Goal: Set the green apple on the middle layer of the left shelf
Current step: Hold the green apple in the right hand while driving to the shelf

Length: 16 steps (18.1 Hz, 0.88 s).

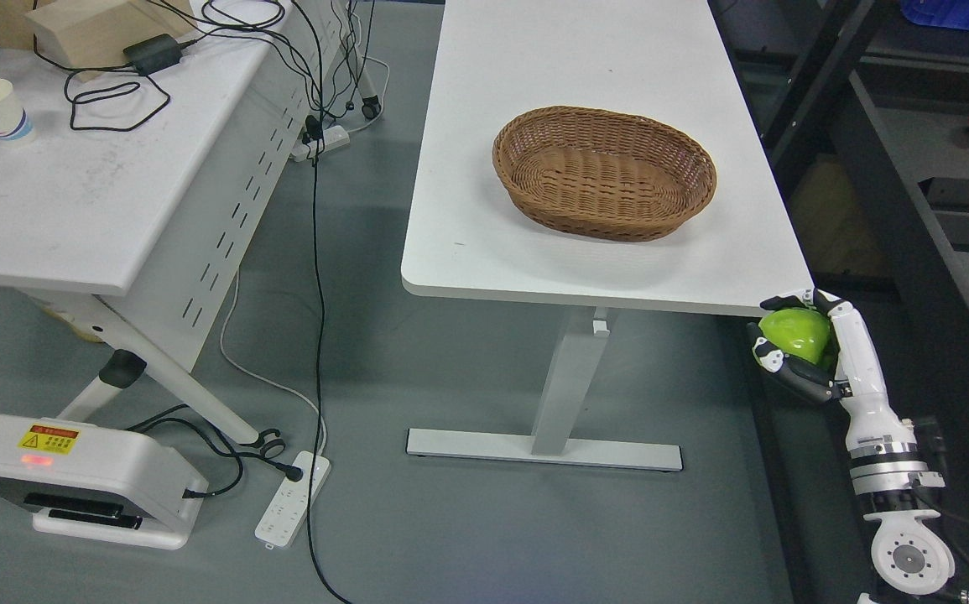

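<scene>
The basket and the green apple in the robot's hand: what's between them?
Only bare white tabletop and its front right corner, in the head view. The basket looks empty; the apple sits in the right hand just below that corner.

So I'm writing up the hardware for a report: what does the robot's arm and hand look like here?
Only the right hand shows, at the lower right. Its shell is white, and the fingers are mostly black segments with white pieces at the joints. The forearm is white, then comes a silver and black ringed wrist section. Lower down is a round white joint housing with a grey disc. A thin black cable runs beside it.
</scene>
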Available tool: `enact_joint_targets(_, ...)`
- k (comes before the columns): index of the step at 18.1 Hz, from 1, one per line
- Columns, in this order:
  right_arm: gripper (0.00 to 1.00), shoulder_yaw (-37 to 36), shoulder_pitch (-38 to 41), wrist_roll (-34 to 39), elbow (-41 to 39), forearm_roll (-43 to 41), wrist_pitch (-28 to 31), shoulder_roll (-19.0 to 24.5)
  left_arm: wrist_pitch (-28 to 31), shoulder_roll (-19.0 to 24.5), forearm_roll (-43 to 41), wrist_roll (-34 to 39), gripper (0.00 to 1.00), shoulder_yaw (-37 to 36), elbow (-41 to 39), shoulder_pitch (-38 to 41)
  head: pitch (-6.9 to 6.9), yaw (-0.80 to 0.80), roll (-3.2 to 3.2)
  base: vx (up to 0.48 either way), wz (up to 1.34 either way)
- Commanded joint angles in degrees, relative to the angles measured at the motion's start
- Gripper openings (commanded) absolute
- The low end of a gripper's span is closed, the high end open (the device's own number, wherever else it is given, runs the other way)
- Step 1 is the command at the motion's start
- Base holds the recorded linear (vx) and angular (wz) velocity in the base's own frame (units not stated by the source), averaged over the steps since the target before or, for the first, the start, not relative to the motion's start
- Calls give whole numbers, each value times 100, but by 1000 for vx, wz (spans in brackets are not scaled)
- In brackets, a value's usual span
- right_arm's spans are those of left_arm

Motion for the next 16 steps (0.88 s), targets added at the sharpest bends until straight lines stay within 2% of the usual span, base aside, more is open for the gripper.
enact_joint_targets(1,5,12,-44,-2,-1,-1,0,20,-3,100,0,5,100,0,0,0,0,0,0,-218,-29)
enact_joint_targets(16,5,12,-17,-2,-1,8,-9,20,-3,100,0,-4,100,0,0,0,0,0,0,-224,-209)
